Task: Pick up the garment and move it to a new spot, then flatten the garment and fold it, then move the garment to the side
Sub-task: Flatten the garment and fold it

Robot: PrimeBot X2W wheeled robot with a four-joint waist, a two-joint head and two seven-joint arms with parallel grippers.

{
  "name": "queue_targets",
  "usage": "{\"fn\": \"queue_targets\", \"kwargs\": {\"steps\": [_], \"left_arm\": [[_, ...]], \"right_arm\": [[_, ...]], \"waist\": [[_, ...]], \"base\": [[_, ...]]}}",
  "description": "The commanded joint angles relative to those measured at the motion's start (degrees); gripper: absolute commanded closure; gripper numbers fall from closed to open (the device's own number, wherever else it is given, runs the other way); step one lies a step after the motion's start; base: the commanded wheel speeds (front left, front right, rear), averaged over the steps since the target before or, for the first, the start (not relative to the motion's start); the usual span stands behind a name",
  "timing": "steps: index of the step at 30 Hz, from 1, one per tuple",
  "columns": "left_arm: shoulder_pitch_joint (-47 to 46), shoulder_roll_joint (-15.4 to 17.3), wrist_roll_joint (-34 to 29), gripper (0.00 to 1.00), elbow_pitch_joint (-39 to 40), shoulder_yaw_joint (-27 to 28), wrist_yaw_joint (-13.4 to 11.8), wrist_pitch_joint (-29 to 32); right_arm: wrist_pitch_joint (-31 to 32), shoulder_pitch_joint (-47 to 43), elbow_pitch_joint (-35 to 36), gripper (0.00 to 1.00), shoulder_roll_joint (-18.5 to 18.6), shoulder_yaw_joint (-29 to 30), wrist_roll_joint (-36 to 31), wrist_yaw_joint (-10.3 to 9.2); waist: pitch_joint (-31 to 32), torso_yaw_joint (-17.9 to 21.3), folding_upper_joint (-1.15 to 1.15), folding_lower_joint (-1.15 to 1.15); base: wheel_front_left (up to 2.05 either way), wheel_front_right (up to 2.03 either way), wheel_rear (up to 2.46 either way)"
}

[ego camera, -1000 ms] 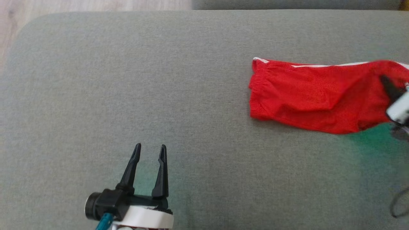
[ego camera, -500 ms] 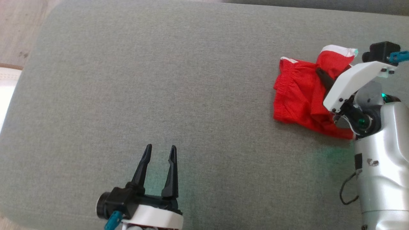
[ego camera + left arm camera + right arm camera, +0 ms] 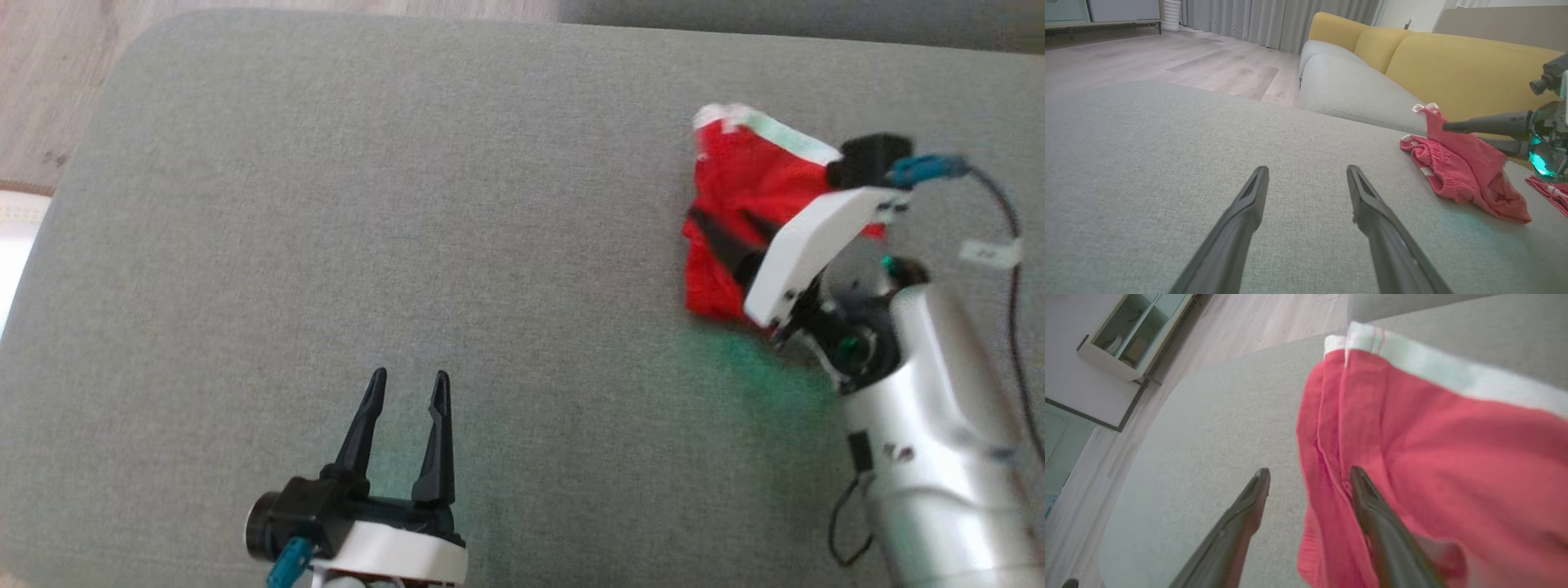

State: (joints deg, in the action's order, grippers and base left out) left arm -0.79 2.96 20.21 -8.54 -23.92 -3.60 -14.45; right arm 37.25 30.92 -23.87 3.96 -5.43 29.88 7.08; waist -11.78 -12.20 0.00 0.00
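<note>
Garment, red with a white band, sits bunched on the right part of the grey cushion, nearer its far edge than its near one. In the head view it is blurred, and the right arm's pale wrist covers its right side. The right gripper has its jaws spread. In the right wrist view one finger lies in front of the cloth while the other stands over the cushion. The frame cuts off the garment's right side there. I cannot tell whether the red strip at the left wrist view's right edge belongs to it. The left gripper hovers with jaws spread, well apart from the garment. A broad stretch of cushion lies between them, running left to a rounded corner by the wood floor.
</note>
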Motion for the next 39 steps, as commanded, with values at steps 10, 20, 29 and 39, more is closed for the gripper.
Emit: {"fn": "queue_targets", "kwargs": {"steps": [10,20,29,39], "left_arm": [[0.4,-0.1,0.1,0.0,1.5,4.4,-0.6,-0.5],[4.9,-0.1,-1.7,0.0,2.8,8.7,0.1,-0.5],[6.8,-0.1,-3.5,0.0,3.7,11.3,1.2,-0.5],[3.9,-0.1,-3.8,0.0,4.1,10.1,2.0,-0.5]], "right_arm": [[-5.6,-6.2,11.6,0.0,-0.7,-9.1,3.5,0.41],[-28.7,-19.3,17.8,0.0,8.0,-4.4,-14.1,0.41],[-41.9,-27.8,15.2,0.0,7.9,3.9,-18.8,0.41],[-41.6,-17.3,7.0,1.0,8.6,1.9,-17.5,0.41]], "waist": [[3.7,3.0,0.0,0.0],[9.6,5.6,0.0,0.0],[10.9,5.7,0.0,0.0],[5.3,3.0,0.0,0.0]], "base": [[0.0,0.0,0.0],[0.0,0.0,0.0],[0.0,0.0,0.0],[0.0,0.0,0.0]]}}
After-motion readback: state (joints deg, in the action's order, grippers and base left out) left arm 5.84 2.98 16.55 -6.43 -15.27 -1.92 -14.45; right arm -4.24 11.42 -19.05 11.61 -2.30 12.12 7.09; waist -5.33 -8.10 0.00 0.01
